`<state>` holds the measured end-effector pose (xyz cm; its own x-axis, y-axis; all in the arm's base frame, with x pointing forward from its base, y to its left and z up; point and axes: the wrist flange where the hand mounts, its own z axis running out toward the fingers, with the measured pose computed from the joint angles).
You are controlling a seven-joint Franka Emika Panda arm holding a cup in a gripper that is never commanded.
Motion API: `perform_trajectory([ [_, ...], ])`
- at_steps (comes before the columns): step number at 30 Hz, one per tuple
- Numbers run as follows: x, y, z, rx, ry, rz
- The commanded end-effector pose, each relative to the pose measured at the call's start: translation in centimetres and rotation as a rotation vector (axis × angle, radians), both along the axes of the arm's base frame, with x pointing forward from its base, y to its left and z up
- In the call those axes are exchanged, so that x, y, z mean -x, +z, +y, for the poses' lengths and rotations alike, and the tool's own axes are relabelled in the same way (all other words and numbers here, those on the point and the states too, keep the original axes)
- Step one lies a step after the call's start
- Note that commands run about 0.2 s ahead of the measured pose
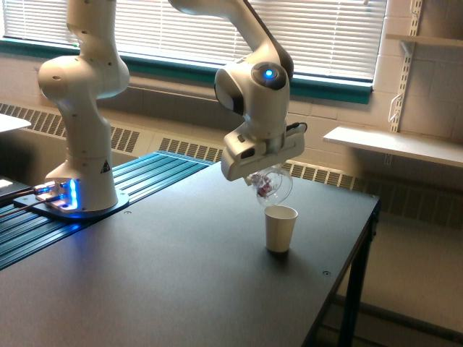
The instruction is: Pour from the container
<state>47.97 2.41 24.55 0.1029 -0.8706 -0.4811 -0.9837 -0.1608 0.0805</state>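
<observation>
Far off to the exterior view's left of your hand, you can see the white arm base (78,181) standing on a round plate with a blue light glowing low on it. It sits on a blue ribbed strip (101,217) that runs beside the dark tabletop (166,282).

Your hand (262,177) hangs in the air above the tabletop, under a fat white arm joint with a small blue light on it. The hand is closed around the container (270,184), a small clear round cup. The container is tipped over on its side, and you can see little reddish bits through its wall. It sits right at the bottom of the hand, poking out toward the exterior view's right.

Just below the hand and the container stands a cream paper cup (280,228). It is upright on the tabletop with its open top facing up. The container is above the paper cup and touches its rim.

Farther to the exterior view's right of the hand, a white shelf (394,144) sticks out from the wall.
</observation>
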Motion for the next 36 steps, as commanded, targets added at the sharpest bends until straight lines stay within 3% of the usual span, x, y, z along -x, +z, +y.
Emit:
perform_trajectory([
  [1, 0.0, -0.4, -1.2, -0.004, -0.008, 0.009],
  [15, -1.6, 0.8, -1.4, 0.012, -0.007, -0.026],
  [36, -1.5, -0.2, 0.2, -0.026, -0.019, 0.023],
])
